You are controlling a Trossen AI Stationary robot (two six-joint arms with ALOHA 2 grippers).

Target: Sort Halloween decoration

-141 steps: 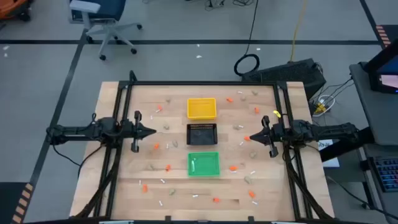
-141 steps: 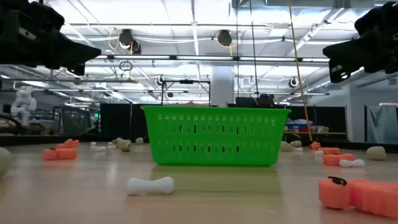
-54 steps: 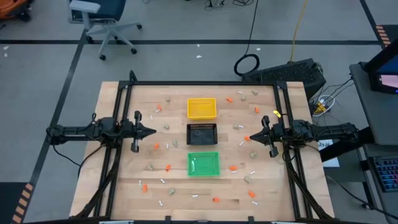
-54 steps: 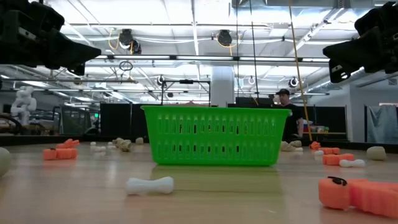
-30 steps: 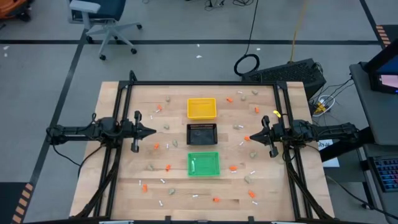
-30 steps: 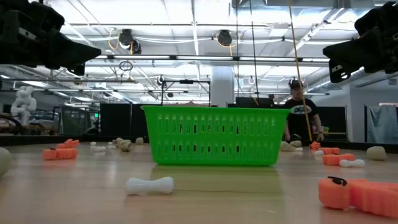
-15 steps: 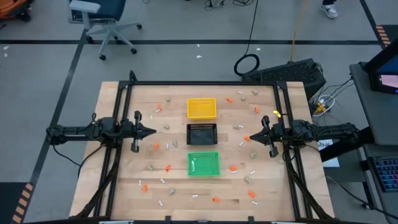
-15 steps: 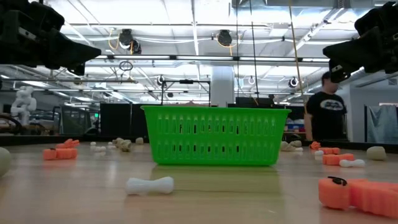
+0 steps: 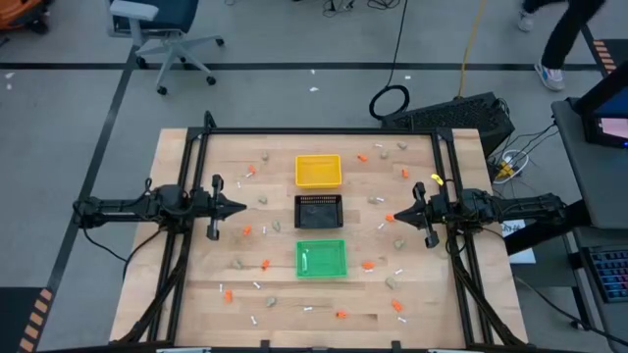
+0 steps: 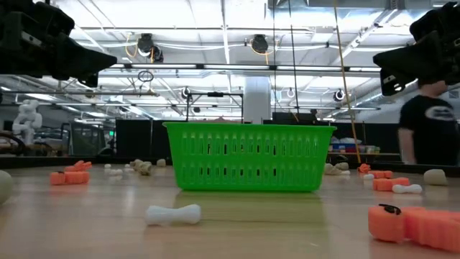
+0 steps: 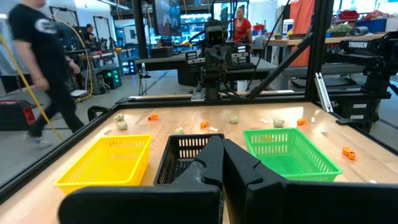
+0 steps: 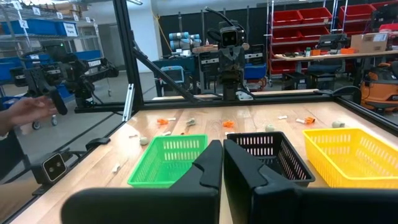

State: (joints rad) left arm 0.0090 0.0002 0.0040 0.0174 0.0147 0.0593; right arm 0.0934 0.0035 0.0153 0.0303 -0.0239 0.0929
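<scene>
Low view, nearest: a white stick (image 10: 173, 214) lies flat on the desk (image 10: 259, 230), long axis across the view, in front of the green tray (image 10: 249, 156). Orange bits (image 10: 413, 224) lie near right. More orange bits, white sticks and beige-grey lumps (image 9: 263, 200) scatter around the black tray (image 9: 319, 210) and yellow tray (image 9: 318, 170). Left gripper (image 9: 238, 207) and right gripper (image 9: 396, 215) hover at the desk's sides, fingers together, empty. A person (image 10: 429, 129) stands beyond.

Bright, even indoor light from ceiling fixtures (image 10: 259, 44). Soft, faint shadows on tabletop (image 9: 186, 284). Walking person (image 11: 43, 68) motion-blurred. Low view: nearest pieces slightly soft.
</scene>
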